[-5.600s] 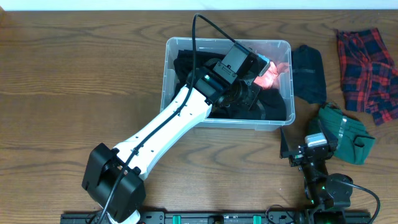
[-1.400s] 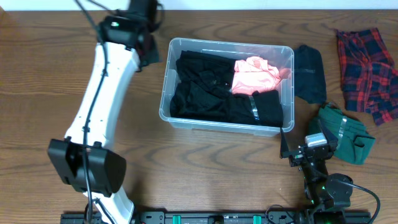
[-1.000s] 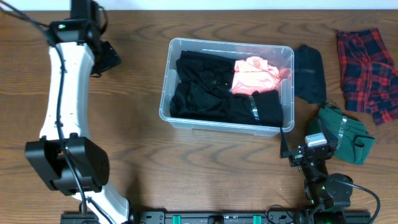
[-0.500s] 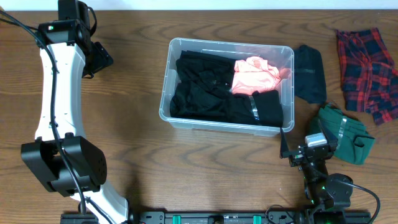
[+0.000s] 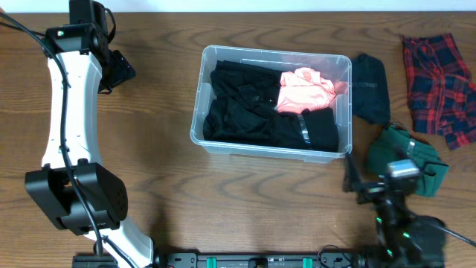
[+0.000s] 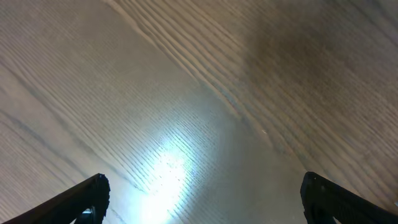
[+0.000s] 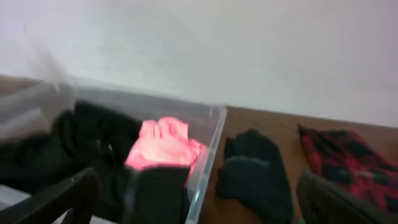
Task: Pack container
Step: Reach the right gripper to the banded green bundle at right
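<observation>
Clear plastic container (image 5: 268,150), mouth up, long axis left-right; left end effector (image 6: 202,194) and right end effector (image 7: 196,194) released, empty.

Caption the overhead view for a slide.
Container with black clothes and pink garment; dark cloth, green cloth, plaid cloth outside.

In a blurred view, the clear container (image 7: 210,130) holds black clothes (image 7: 87,140) and a pink cloth (image 7: 163,146). Just beside it on the table (image 7: 273,121) lies a dark cloth (image 7: 255,168), then a red checked cloth (image 7: 345,162). The fingers (image 7: 62,199) of the right gripper (image 7: 199,179) stand wide apart.
</observation>
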